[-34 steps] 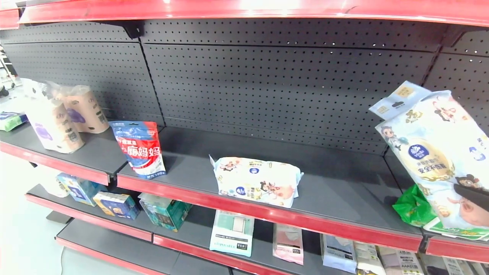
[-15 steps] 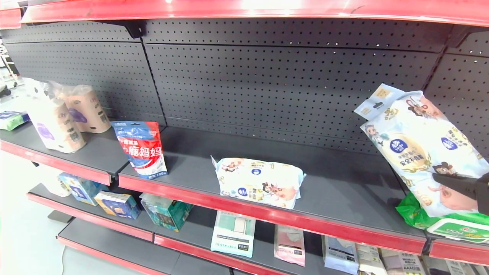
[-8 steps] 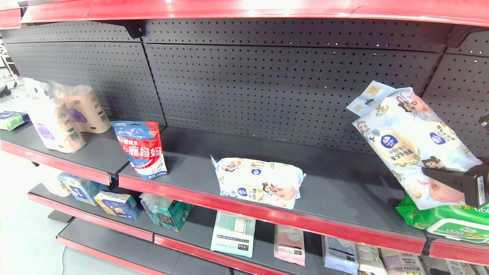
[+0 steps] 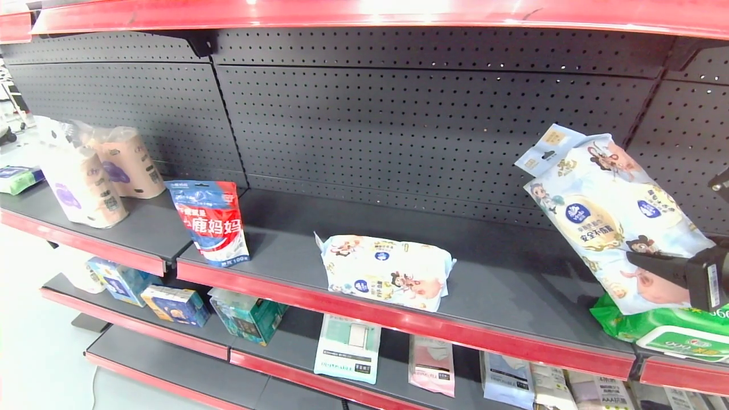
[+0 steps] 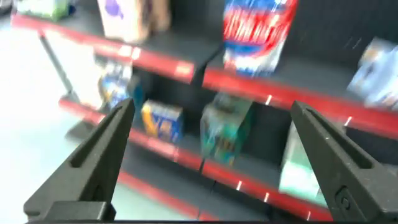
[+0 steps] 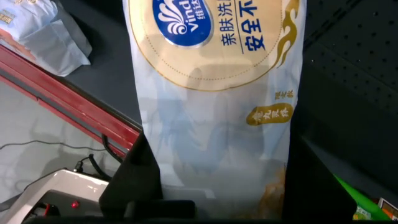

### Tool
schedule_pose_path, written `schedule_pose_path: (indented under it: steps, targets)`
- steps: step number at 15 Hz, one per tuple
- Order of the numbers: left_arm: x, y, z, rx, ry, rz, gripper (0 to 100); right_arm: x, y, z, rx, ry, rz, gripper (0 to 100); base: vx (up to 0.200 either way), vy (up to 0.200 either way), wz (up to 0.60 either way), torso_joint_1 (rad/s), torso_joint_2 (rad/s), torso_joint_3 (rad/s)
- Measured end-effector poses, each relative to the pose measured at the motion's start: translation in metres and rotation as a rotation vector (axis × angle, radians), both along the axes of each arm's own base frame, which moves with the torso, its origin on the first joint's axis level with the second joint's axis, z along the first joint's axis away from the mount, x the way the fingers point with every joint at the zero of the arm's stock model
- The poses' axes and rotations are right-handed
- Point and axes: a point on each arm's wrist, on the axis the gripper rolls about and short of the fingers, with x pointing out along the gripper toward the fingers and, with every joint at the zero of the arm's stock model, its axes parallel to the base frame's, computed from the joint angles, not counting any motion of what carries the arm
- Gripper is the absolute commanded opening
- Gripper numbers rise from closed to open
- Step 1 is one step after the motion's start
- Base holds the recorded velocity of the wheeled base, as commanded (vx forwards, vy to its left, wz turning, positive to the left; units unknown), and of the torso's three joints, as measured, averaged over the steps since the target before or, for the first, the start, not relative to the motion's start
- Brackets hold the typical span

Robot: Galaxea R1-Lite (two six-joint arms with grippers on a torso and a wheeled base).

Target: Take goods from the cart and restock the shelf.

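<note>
Gripping a cartoon-printed tissue pack [image 4: 603, 210] by its lower end, the right gripper [image 4: 660, 267] held it tilted in the air just above the green wipes pack [image 4: 632, 324] on the shelf [image 4: 512, 279]. The left gripper [image 5: 211, 106] hung released, its jaws wide apart. The risk lay in the hold: the soft, top-heavy pack could sag or slip from so low a grasp. Let go above the green wipes pack, it could land on it and slide off the shelf.

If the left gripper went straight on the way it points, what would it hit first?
The open left gripper would likely meet the teal box on the lower shelf; depth unclear.
</note>
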Motion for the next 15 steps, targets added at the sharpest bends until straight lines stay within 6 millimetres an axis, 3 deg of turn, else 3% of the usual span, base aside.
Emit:
schedule_pose_path:
  steps: [3,15]
  targets:
    - [0.002,-0.004,-0.007,0.025,0.018,-0.161,100,0.001,0.0,0.001,0.0,-0.004,0.0,0,0.0,0.0,0.0,0.0,0.0,0.0]
    - [0.003,-0.004,-0.012,0.007,0.055,-0.165,100,0.011,0.002,0.001,-0.019,0.01,0.031,0,0.0,0.0,0.0,0.0,0.0,0.0]
